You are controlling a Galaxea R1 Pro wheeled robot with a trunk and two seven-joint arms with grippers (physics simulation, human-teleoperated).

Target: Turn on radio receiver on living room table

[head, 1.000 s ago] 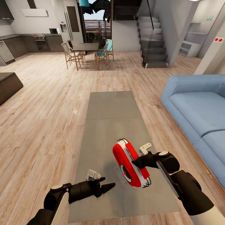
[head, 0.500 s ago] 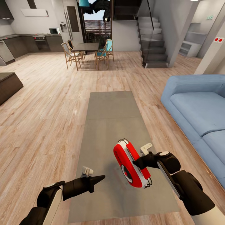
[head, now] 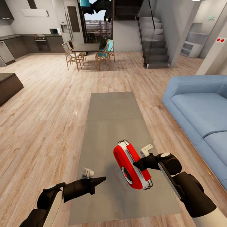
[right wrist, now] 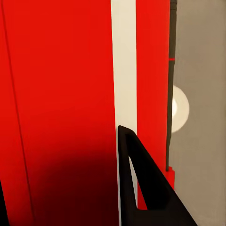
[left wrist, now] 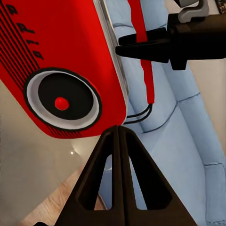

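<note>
The red radio receiver (head: pixel 130 168) stands tilted on its edge over the near part of the grey coffee table (head: pixel 110 113). My right gripper (head: pixel 136 164) is shut on its right side. The left wrist view shows the radio's red face (left wrist: pixel 61 47) and round dial (left wrist: pixel 61 102) close up, with the right gripper (left wrist: pixel 123 49) clamped on the red handle strip beside its white-striped edge. My left gripper (head: pixel 103 179) is shut and empty, a short way left of the radio, its tips (left wrist: pixel 117 129) pointing at the lower corner. In the right wrist view the red shell (right wrist: pixel 56 94) lies against one finger (right wrist: pixel 141 188).
A blue sofa (head: pixel 201 113) runs along the table's right side. Wood plank floor lies to the left, with a dark low cabinet (head: pixel 8 85) at the left edge. A dining table with chairs (head: pixel 86 47) and a staircase (head: pixel 154 47) stand far back. A pale disc (right wrist: pixel 181 108) shows behind the radio.
My left gripper has drawn back to the left, away from the radio, and then stayed put. The radio and right gripper have hardly moved.
</note>
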